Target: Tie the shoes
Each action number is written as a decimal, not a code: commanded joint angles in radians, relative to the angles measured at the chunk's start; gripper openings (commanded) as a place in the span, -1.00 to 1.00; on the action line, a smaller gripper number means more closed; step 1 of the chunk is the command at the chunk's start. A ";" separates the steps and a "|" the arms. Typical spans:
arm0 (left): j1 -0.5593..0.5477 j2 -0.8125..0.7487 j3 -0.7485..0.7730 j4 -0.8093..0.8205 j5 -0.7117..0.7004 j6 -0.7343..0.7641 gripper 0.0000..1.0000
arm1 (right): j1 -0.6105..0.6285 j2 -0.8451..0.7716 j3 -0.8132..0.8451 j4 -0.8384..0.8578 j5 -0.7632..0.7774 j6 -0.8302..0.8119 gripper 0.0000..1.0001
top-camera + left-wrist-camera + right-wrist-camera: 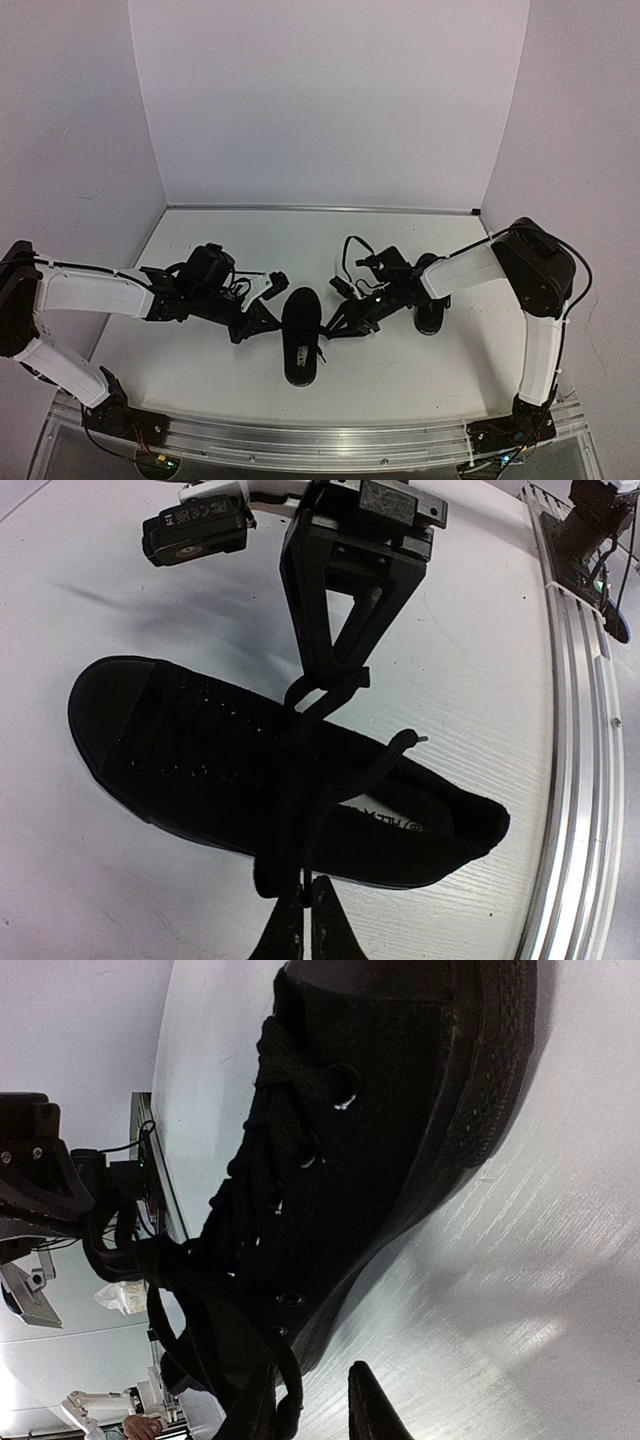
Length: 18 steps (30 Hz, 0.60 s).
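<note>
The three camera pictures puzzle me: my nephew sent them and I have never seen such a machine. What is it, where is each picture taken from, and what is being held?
These are two robot arms bolted at the near edge of a white table. The overhead picture looks down from above and behind them; the other two come from small cameras on each wrist. On the table lie two black shoes: one in the middle, the other partly hidden under the right arm. The left gripper is pinched shut on a black lace of the middle shoe. The right gripper has another part of the lace between its fingers across the shoe. They appear to be tying it.
</note>
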 commanded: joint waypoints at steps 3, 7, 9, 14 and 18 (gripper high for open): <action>0.005 -0.037 0.041 0.025 -0.007 0.004 -1.00 | 0.006 0.014 0.033 0.010 -0.008 -0.007 -0.53; 0.005 -0.062 0.034 0.005 -0.027 -0.001 -1.00 | 0.006 0.015 0.034 0.009 -0.008 -0.007 -0.54; 0.007 -0.080 0.028 0.000 -0.044 -0.007 -1.00 | 0.006 0.016 0.034 0.010 -0.008 -0.006 -0.54; 0.014 -0.112 0.017 -0.014 -0.065 -0.010 -0.99 | 0.007 0.016 0.036 0.009 -0.007 -0.007 -0.54; 0.016 -0.120 0.015 -0.014 -0.066 -0.012 -1.00 | 0.008 0.018 0.038 0.009 -0.006 -0.005 -0.54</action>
